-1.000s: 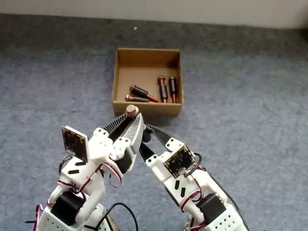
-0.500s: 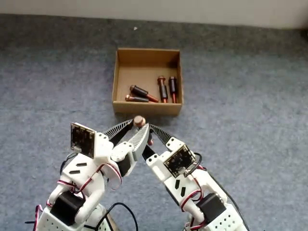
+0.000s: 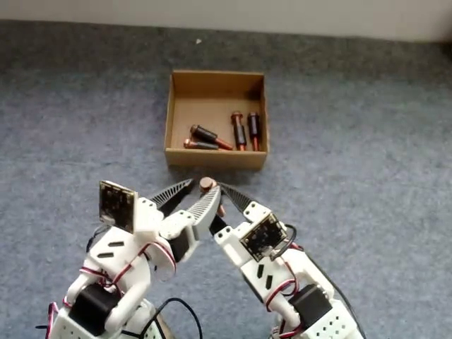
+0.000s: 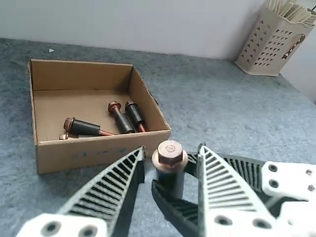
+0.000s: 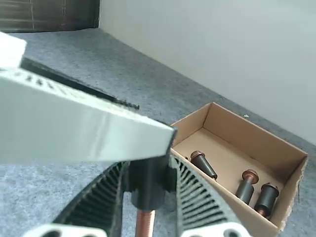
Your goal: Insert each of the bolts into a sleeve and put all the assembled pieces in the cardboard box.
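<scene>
Soft, even light falls over the grey table cover (image 3: pixel 367 141), bright and flat. Inside the cardboard box (image 3: pixel 215 157) a darker patch sits in one far corner, and the assembled pieces (image 3: pixel 240 131) in it cast only short, faint shadows on its floor.

The cardboard box (image 3: pixel 169 113) holds four sleeved bolts (image 3: pixel 239 131). Just beside its near wall, the left gripper (image 3: pixel 201 191) and right gripper (image 3: pixel 221 199) meet around an upright bolt (image 3: pixel 206 185).
</scene>
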You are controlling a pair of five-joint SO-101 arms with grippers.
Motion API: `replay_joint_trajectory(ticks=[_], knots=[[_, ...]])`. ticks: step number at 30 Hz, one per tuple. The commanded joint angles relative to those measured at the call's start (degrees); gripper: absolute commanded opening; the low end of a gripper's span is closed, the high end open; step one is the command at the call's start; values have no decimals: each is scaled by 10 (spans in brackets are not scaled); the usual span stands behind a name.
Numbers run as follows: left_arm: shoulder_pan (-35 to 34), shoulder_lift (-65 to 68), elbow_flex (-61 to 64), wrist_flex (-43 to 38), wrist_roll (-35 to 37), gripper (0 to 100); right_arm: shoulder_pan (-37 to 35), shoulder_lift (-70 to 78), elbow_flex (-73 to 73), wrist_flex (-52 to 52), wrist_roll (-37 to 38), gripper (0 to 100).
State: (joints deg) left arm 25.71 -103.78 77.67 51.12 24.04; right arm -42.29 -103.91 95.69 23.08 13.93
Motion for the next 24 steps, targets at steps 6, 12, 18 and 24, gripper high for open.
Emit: replay_joint_trajectory(ticks=[6,12,18,24], knots=[[-49,-4,-34,40,24,0,63,-13,22,-9,-84,5],[-102,-4,12,43,23,6,69,-13,17,87,-87,5],[-157,-4,107,40,-52,6,94,-12,7,99,-108,5],[-190,-4,193,40,-111,6,106,51,-101,163,-126,5]])
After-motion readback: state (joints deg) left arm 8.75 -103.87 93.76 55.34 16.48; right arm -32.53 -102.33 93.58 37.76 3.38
